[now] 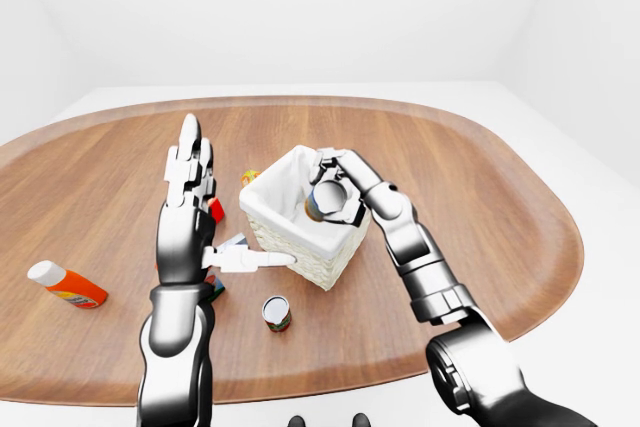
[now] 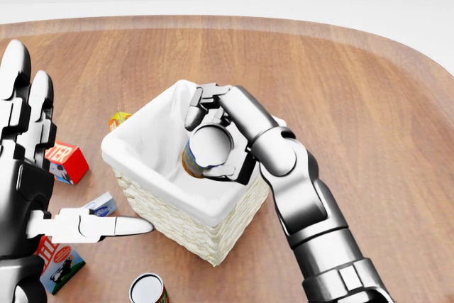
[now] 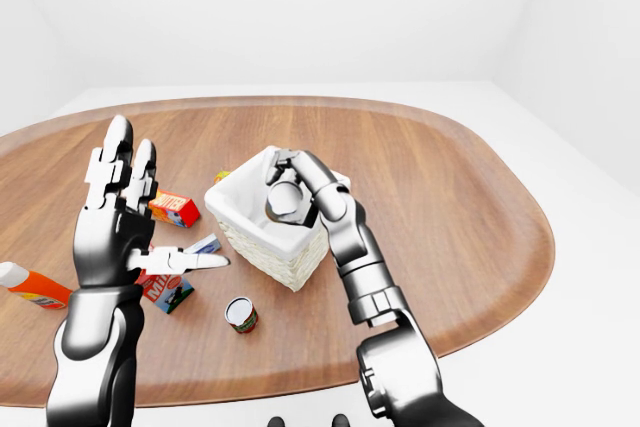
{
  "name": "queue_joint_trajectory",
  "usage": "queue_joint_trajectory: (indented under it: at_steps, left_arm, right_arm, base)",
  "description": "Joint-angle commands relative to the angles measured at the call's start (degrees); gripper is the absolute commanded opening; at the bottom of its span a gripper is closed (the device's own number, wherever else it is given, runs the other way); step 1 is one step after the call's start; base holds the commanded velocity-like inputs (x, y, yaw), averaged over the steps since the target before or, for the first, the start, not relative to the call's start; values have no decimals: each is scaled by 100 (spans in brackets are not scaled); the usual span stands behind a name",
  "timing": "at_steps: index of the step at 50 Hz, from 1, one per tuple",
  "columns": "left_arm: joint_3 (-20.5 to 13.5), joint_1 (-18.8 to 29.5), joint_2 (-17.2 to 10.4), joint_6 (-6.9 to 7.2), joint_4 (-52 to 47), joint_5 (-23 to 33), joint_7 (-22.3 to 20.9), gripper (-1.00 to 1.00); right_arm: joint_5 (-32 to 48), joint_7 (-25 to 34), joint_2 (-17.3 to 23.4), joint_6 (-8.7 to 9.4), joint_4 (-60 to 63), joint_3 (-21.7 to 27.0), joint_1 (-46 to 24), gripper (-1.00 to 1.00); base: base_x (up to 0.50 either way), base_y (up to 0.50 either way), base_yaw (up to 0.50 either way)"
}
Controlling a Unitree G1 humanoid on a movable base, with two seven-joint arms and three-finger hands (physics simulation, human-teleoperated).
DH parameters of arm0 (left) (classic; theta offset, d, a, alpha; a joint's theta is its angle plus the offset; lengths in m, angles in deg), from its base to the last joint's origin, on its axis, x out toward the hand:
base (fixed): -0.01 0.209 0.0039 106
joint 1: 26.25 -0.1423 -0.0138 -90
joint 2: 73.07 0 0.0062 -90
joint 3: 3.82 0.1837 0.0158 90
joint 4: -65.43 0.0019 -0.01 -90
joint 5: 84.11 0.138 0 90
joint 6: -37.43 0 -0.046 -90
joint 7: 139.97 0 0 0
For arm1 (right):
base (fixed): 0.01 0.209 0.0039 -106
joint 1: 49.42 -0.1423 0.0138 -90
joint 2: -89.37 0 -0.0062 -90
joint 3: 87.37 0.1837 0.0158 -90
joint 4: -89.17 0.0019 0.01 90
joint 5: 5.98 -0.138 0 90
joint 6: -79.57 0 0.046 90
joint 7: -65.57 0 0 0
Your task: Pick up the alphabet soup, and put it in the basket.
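I see the oval wooden table (image 1: 480, 177) carrying everything. Near its middle stands the white-lined wicker basket (image 2: 186, 226). My right hand (image 2: 213, 136) hangs over the basket's open top, fingers closed round the alphabet soup can (image 2: 206, 152), which sits tilted just inside the rim. My left hand (image 2: 28, 168) is raised beside the basket with fingers spread, thumb tip pointing toward the wicker wall. Toward the table's left edge lies an orange bottle (image 1: 66, 285). A milk carton (image 3: 166, 290) lies under my left hand, a second can (image 1: 276, 313) toward the near edge.
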Motion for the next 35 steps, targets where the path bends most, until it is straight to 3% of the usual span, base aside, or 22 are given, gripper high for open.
queue_joint_trajectory:
  at_steps: [1, 20, 35]
  left_arm:
    - [14, 37, -2, 0, 16, 23, 2, 100]
    - [2, -57, 8, 0, 139, 11, 2, 100]
    - [16, -81, 18, 0, 273, -1, 14, 100]
  right_arm:
    - [-19, -100, 23, 0, -876, 73, -489, -100]
    - [64, -663, -90, 0, -2748, 63, -1294, -100]
    - [216, -797, -230, 0, -3469, 65, -1779, -100]
  base:
    - [0, 0, 0]
    - [0, 0, 0]
    - [0, 0, 0]
